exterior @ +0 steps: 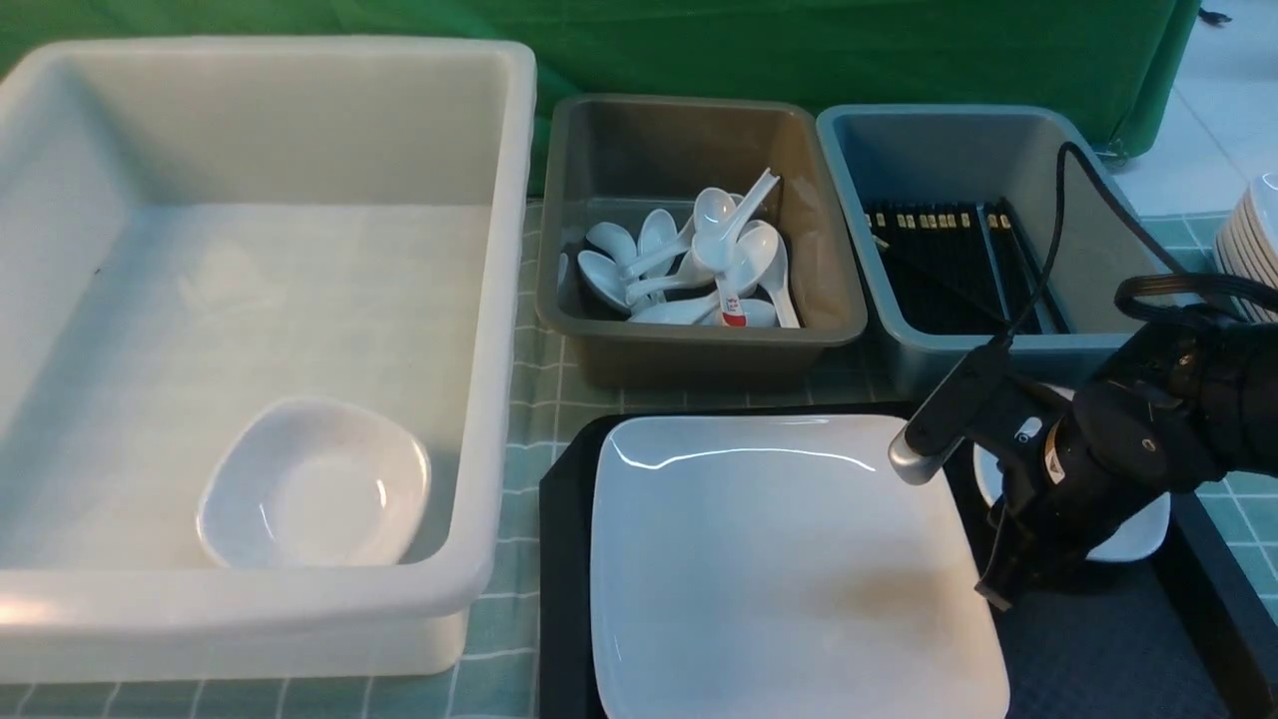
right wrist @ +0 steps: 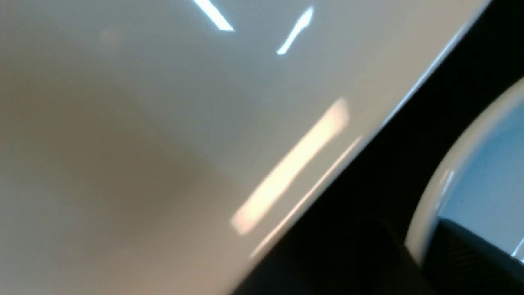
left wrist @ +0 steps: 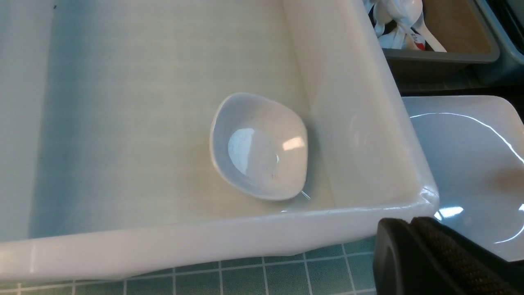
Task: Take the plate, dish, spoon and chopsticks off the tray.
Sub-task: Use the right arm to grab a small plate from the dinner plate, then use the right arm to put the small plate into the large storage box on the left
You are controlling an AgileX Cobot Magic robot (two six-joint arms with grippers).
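Note:
The large white square plate [exterior: 779, 569] lies on the black tray [exterior: 1098, 649]. To its right on the tray sits a small white dish [exterior: 1138, 534], partly hidden by my right arm. My right gripper [exterior: 1003, 579] reaches down at the dish's near-left rim. In the right wrist view the gripper [right wrist: 417, 250] is closing on the rim of the dish [right wrist: 491, 176], with the plate [right wrist: 163, 123] alongside. My left gripper [left wrist: 409, 223] is shut and empty beside the white tub's corner. No spoon or chopsticks show on the tray.
A big white tub [exterior: 479, 300] at the left holds one small dish [exterior: 315, 484]. Behind the tray, a grey-brown tub [exterior: 689, 350] holds several white spoons. A blue-grey tub [exterior: 998, 355] holds black chopsticks. Stacked plates [exterior: 1253, 240] stand at the far right.

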